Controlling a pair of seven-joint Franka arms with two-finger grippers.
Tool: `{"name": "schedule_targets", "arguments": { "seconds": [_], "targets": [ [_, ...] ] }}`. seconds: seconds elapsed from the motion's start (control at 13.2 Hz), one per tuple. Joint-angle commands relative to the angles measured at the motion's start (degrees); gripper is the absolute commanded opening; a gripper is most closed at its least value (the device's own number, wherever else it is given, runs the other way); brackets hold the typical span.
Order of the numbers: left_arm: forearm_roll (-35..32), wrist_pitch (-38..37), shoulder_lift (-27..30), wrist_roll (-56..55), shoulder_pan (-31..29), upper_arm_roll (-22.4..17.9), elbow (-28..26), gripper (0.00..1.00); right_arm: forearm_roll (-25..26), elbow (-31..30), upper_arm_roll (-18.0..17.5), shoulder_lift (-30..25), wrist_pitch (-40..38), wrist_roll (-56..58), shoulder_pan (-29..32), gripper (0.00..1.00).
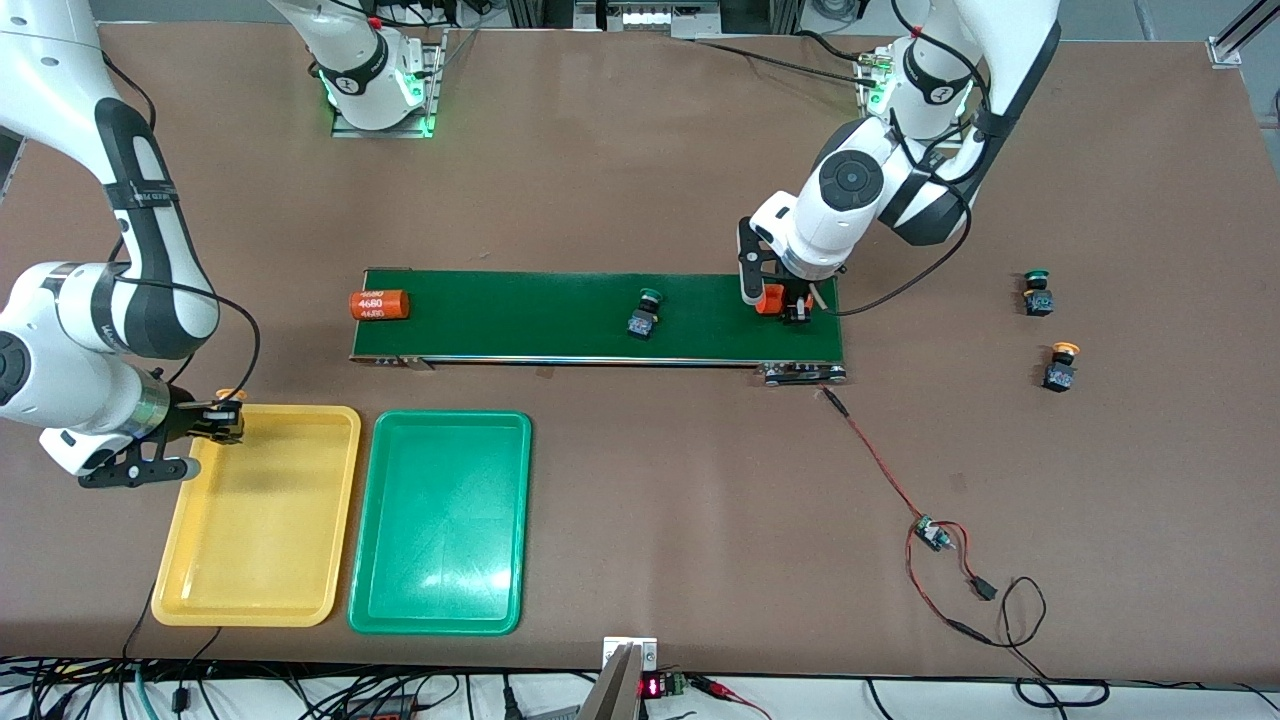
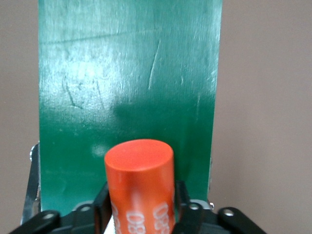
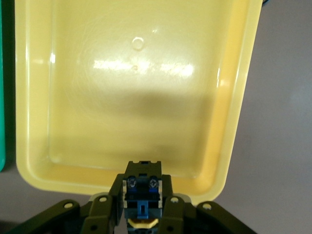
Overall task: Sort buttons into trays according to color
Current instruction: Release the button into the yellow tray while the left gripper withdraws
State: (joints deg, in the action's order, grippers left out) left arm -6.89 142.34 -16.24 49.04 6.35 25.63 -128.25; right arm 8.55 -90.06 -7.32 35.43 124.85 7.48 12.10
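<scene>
The buttons are spread over the scene. One yellow-capped button point(image 1: 228, 407) is clamped between the fingers of the right gripper point(image 1: 222, 418), which hangs over the corner of the yellow tray point(image 1: 262, 590) that lies toward the right arm's end of the table and farthest from the front camera. In the right wrist view the black-and-blue body of this button point(image 3: 142, 194) sits between the two fingers, just above the tray's rim point(image 3: 122, 178).

A green-capped button point(image 1: 645, 312) lies on the dark-green conveyor belt point(image 1: 560, 325), about midway along it. Two more buttons sit on the bare brown table point(image 1: 650, 180) toward the left arm's end, well apart from the belt: a green-capped one point(image 1: 1037, 292) and, nearer to the front camera, a yellow-capped one point(image 1: 1061, 367).

The green tray point(image 1: 438, 610) lies just beside the yellow tray, on the side toward the left arm's end; both are nearer to the front camera than the belt.

The left gripper point(image 1: 785, 305) is down at the belt's end toward the left arm. An orange cylinder point(image 2: 141, 187) with white printed numbers lies on its side between its fingers point(image 2: 100, 207); whether they press on it or stand slightly off it cannot be told. A second orange cylinder point(image 1: 379, 304), printed 4680, lies on its side at the belt's end toward the right arm.

A red-and-black wire with a small circuit board point(image 1: 935, 535) trails over the table from the belt's end, running nearer to the front camera.
</scene>
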Motion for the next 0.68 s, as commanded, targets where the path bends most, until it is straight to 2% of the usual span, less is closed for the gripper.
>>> {"name": "schedule_targets", "arguments": {
  "seconds": [0.0,0.3,0.38,0.45,0.53,0.61],
  "targets": [
    [-1.46,-0.83,-0.38,0.53,0.5,-0.5,1.95,1.0,-0.02,-0.02,-0.94,1.57,2.33,1.04,1.17,0.19],
    [-1.46,-1.45,2.95,0.62,-0.28,-0.49,2.13,1.0,-0.11,-0.02,-0.94,3.59,5.4,2.7,1.96,0.19],
    [-1.37,-3.54,4.18,0.79,-1.42,-0.67,2.31,1.0,-0.11,-0.02,-0.94,3.68,5.75,2.8,2.05,0.19],
    [-1.37,-5.74,4.89,1.06,-3.08,-0.67,2.48,1.0,-0.11,-0.11,-0.94,3.68,5.76,2.8,2.05,0.25],
    [-1.37,-6.71,5.07,1.06,-4.58,-1.11,3.09,1.0,-0.02,-0.11,-0.94,3.68,5.67,2.8,1.96,0.49],
    [-1.37,-7.42,5.08,1.15,-6.16,-2.68,3.19,1.0,-0.02,-0.11,-0.94,3.86,5.67,2.8,1.87,0.56]
  ]
}}
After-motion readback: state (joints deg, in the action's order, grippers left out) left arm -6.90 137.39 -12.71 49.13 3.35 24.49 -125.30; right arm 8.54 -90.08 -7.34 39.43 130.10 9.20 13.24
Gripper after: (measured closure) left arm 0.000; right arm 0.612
